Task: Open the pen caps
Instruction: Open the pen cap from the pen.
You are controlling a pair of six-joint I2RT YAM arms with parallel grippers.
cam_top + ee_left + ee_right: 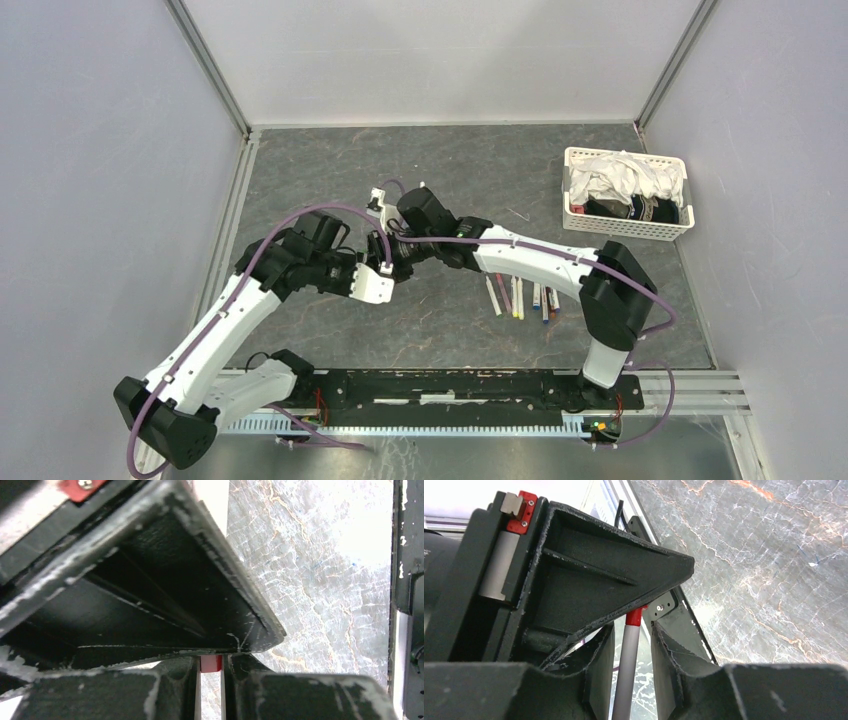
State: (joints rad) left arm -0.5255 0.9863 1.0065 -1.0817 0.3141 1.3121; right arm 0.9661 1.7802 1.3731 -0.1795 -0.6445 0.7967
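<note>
At ten o'clock from the spare pens [522,297], left gripper [210,677] clenched the red end [210,663] of a pen [626,680]; right gripper [629,652] sat loose around its barrel.

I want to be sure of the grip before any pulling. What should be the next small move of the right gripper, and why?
Probably close the right gripper onto the white barrel first. Its fingers stand on both sides of it with gaps showing, while the left gripper looks clamped on the red cap. Pulling now would likely let the barrel slip.
</note>
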